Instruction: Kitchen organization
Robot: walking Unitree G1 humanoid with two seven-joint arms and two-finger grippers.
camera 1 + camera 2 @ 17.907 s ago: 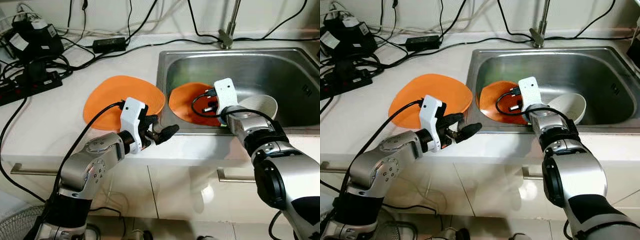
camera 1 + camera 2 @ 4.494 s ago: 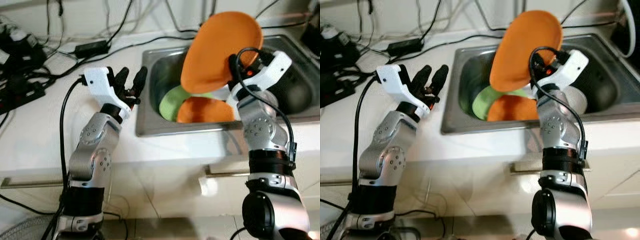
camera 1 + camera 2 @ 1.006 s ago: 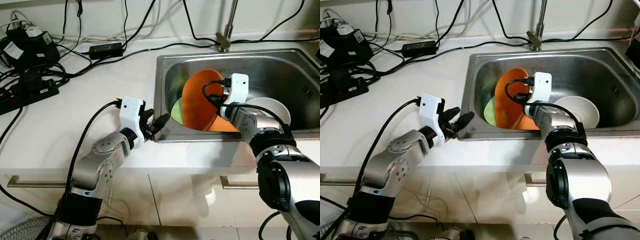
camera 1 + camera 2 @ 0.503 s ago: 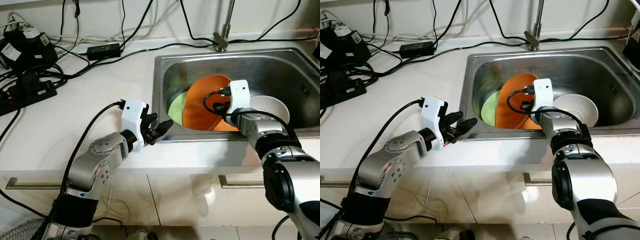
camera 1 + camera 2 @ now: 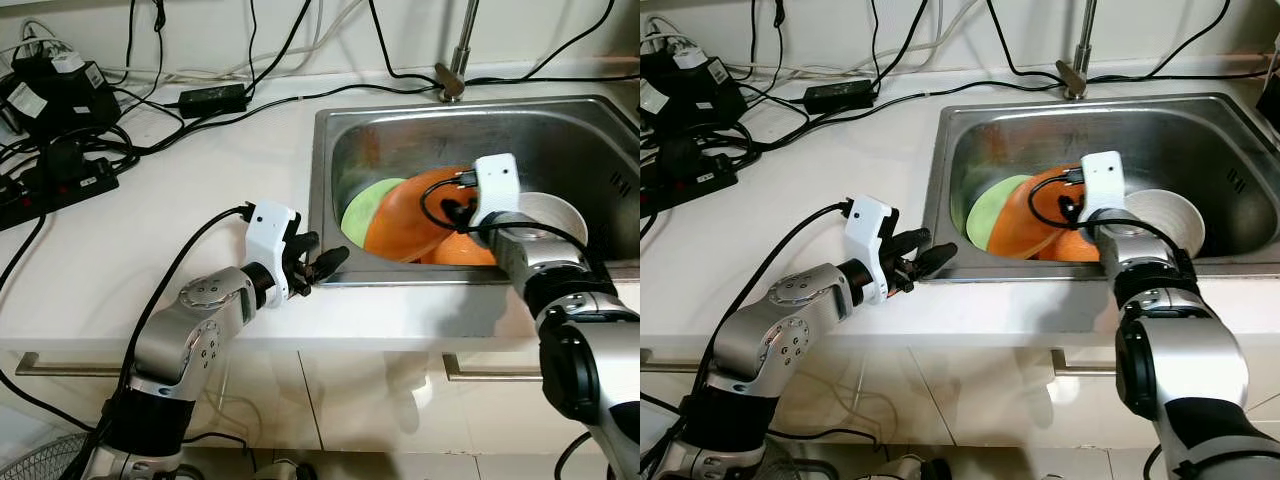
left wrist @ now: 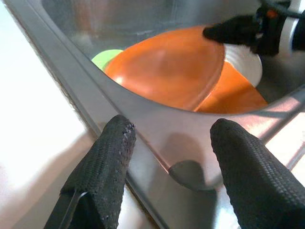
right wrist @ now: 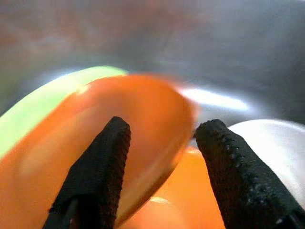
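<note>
**Orange plate tilted in the sink, both arms at the basin**

The right gripper (image 7: 159,157) reaches down into the steel sink (image 5: 560,120), its jaws spread apart on either side of the rim of an orange plate (image 5: 415,215); whether the fingers actually touch the rim I cannot tell; the plate sits tilted, leaning over a green plate (image 5: 365,203) on its left and a second orange plate (image 5: 465,250) beneath, with a white bowl (image 5: 560,215) just beside on the right; the left gripper (image 6: 167,157) hovers over the sink's front left corner at the edge of the white worktop (image 5: 150,210), jaws open and empty; black cables and a power strip (image 5: 55,180) lie at the worktop's far left
</note>
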